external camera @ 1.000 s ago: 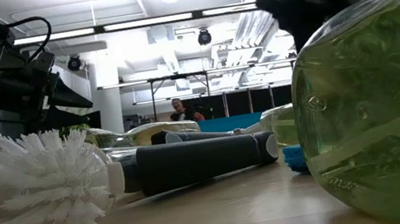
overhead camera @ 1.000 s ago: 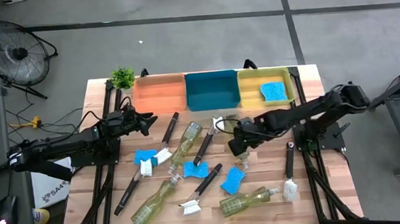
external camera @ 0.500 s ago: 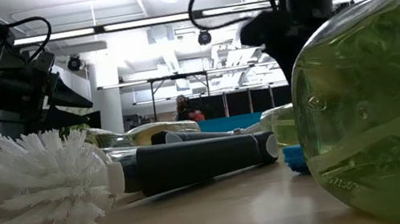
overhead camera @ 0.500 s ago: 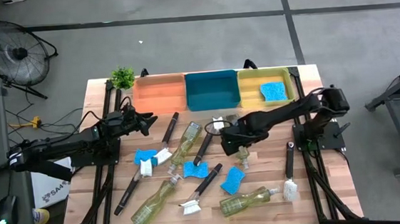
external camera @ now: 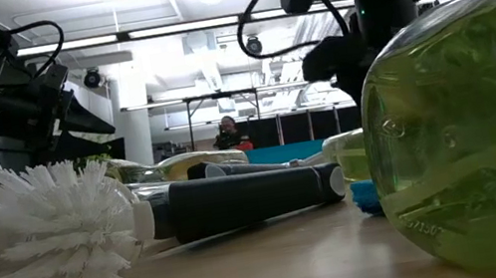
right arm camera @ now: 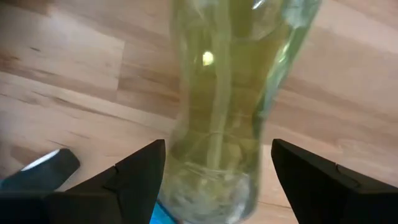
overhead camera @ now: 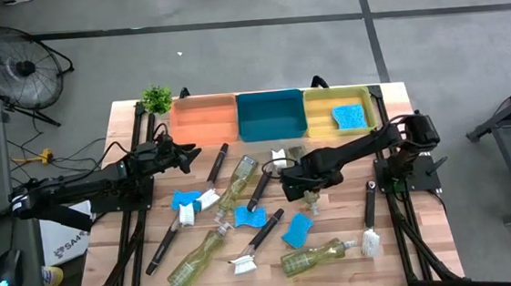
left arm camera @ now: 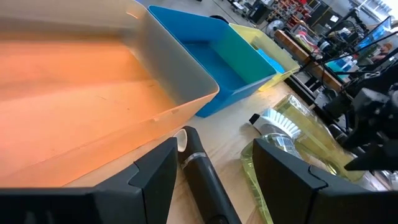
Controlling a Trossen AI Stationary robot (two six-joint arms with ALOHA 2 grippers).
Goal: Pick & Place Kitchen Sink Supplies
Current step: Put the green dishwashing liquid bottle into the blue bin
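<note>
My right gripper (overhead camera: pixel 297 184) (right arm camera: pixel 217 146) is open and hangs low over a clear bottle of yellow-green liquid (right arm camera: pixel 217 87) lying on the table's middle (overhead camera: pixel 311 196); its fingers stand on either side of the bottle's body, apart from it. My left gripper (overhead camera: pixel 186 155) (left arm camera: pixel 214 146) is open and waits near the orange bin (overhead camera: pixel 204 122), above the end of a black brush handle (left arm camera: pixel 200 168). More bottles (overhead camera: pixel 238 179) (overhead camera: pixel 196 257) (overhead camera: pixel 315 257), blue sponges (overhead camera: pixel 185 200) (overhead camera: pixel 249 217) (overhead camera: pixel 297 229) and black brushes (overhead camera: pixel 263 236) (overhead camera: pixel 369 214) lie flat on the wood.
Three bins stand in a row at the far edge: orange, blue (overhead camera: pixel 270 116) and yellow (overhead camera: pixel 366 98), the yellow one holding a blue sponge (overhead camera: pixel 349 115). A small green plant (overhead camera: pixel 156 99) stands at the far left corner. A brush (overhead camera: pixel 263 183) lies just left of my right gripper.
My right gripper has come down a little over the bottle in the middle of the table. The bottle has stayed where it was.
</note>
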